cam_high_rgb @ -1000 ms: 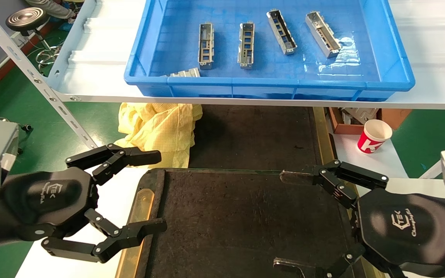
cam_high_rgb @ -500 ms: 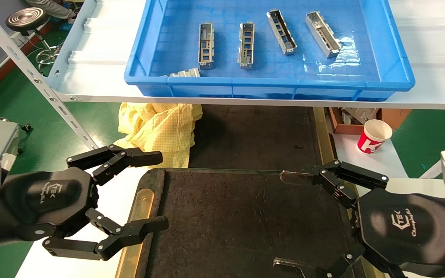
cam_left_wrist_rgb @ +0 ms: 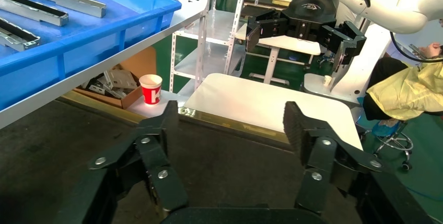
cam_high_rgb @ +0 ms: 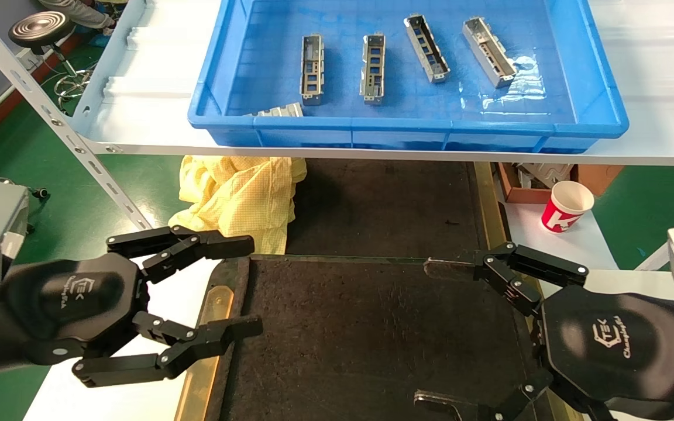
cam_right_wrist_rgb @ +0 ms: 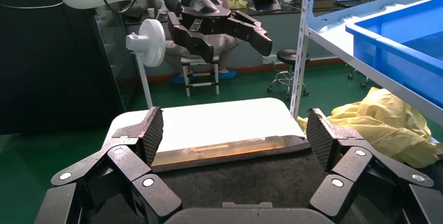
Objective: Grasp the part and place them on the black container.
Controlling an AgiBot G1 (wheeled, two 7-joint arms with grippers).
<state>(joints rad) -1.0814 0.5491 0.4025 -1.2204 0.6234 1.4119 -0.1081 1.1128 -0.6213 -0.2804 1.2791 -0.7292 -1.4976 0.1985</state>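
Several silver-grey parts lie in the blue bin (cam_high_rgb: 407,131) on the shelf, among them one (cam_high_rgb: 312,69), another (cam_high_rgb: 373,68) and a third (cam_high_rgb: 426,40); one more (cam_high_rgb: 281,110) is half hidden behind the bin's near wall. The black container (cam_high_rgb: 372,339) lies below, in front of me, with nothing on it. My left gripper (cam_high_rgb: 253,285) is open and empty over its left brass strip; the left wrist view (cam_left_wrist_rgb: 231,114) shows its jaws wide apart. My right gripper (cam_high_rgb: 423,333) is open and empty over the container's right side, as the right wrist view (cam_right_wrist_rgb: 234,122) shows.
The white shelf (cam_high_rgb: 138,117) with its slanted perforated upright (cam_high_rgb: 56,123) overhangs the far end of the container. A yellow cloth (cam_high_rgb: 243,193) lies beyond the container's left corner. A red paper cup (cam_high_rgb: 567,206) and a cardboard box (cam_high_rgb: 524,181) stand at the right.
My left gripper's fingers have drawn a little closer together. The right gripper has not moved.
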